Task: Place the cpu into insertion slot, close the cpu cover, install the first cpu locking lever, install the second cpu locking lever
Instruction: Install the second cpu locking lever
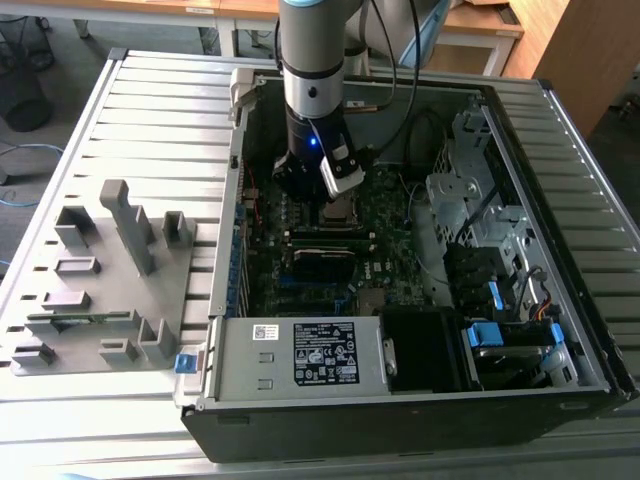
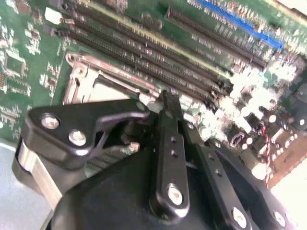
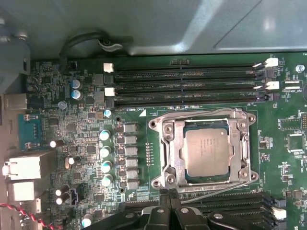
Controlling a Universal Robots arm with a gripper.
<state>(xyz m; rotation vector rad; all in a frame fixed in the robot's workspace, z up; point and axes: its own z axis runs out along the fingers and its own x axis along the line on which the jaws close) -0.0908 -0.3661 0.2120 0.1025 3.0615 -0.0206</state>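
the arm stands over the open computer case [image 1: 420,400], which lies on the ribbed grey counter [image 1: 60,130]. in the exterior view the end effector [image 1: 340,200] hangs low above the green motherboard [image 1: 385,215], just beside the socket area.

in the first wrist view the cpu [image 3: 207,152] lies flat inside the insertion slot [image 3: 207,180], its dull silver top facing up. the cpu cover [image 3: 169,152] is down around it, a thin metal frame, and the chip shows through its window. thin metal levers run along the edges of the frame; i cannot tell if they are hooked.

in the second wrist view the black fingers [image 2: 170,124] are close together, almost touching, with nothing between them, and their tips are at the edge of the metal frame.

a grey fixture block [image 1: 110,270] rests on the counter, at the exterior view's left of the case.
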